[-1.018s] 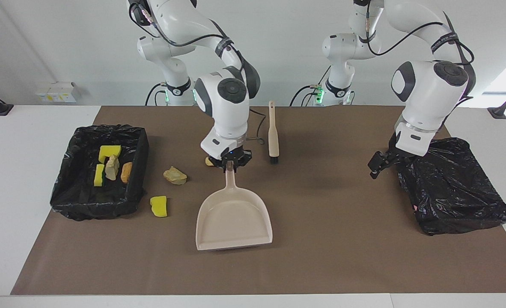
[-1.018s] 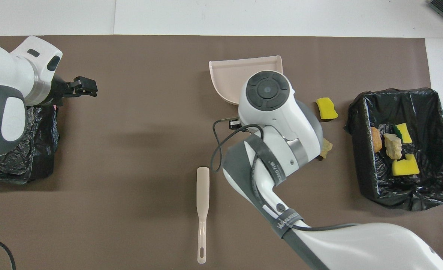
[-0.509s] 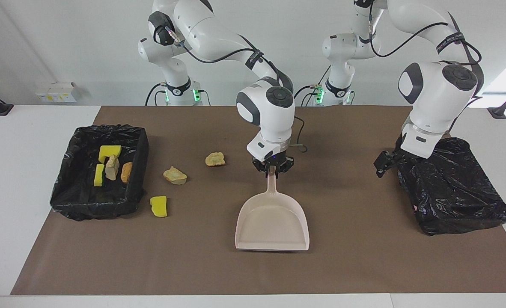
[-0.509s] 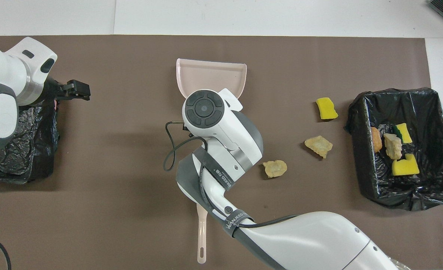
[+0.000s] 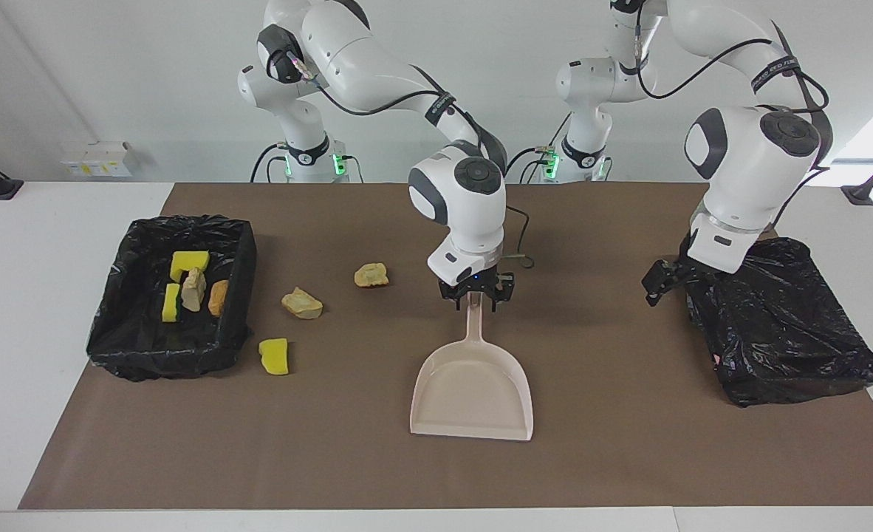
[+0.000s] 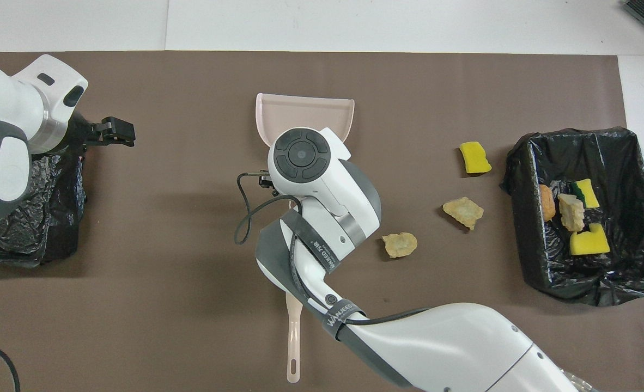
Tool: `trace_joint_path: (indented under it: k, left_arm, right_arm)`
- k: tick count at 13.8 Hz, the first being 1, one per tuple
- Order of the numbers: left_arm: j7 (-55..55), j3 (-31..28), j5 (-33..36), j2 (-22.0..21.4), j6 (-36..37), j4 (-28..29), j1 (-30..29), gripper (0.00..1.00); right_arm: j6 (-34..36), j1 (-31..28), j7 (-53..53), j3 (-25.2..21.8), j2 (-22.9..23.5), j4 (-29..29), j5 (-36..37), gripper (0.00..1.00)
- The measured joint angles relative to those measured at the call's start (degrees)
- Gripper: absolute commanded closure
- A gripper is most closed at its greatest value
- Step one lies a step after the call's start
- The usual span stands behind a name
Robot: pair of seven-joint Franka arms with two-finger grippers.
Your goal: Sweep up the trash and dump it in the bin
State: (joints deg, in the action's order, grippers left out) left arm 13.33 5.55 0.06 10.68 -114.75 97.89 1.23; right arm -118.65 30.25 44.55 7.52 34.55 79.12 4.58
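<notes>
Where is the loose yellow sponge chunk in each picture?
Facing view: the yellow sponge chunk lies on the brown mat beside the bin that holds trash.
Overhead view: the chunk is near the same bin.
Shared landmark: the beige dustpan, mid-table.

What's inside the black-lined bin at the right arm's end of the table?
Inside the bin lie four scraps: two yellow sponge chunks, one showing a green edge, a tan lump and an orange-brown lump. Anything under them or in the liner's folds is hidden.
</notes>
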Motion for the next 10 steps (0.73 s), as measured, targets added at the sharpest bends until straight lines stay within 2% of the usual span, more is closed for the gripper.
trace_joint_path:
  k: [2, 4, 7, 10]
  left_arm:
    - [0.1, 0.8, 0.0, 0.0, -0.1, -0.2, 0.6, 0.00]
    - [1.6, 1.1, -0.3, 0.0, -0.2, -0.4, 2.8, 0.00]
    - [3.2, 1.2, -1.7, 1.2, -0.3, -2.1, 6.7, 0.00]
    - [8.9, 1.4, -1.7, 7.1, -0.8, -8.4, 12.7, 0.00]
  right_arm:
    - [3.2, 0.1, 0.1, 1.1, -1.9, 0.4, -0.6, 0.00]
    - [4.7, 0.6, 2.6, 3.0, -5.0, 3.6, -1.2, 0.00]
    - [4.6, 3.8, 7.2, 3.6, -11.7, 14.2, -1.2, 0.00]
    - [-1.2, 7.4, 13.5, 3.7, -18.5, 27.1, -1.8, 0.00]
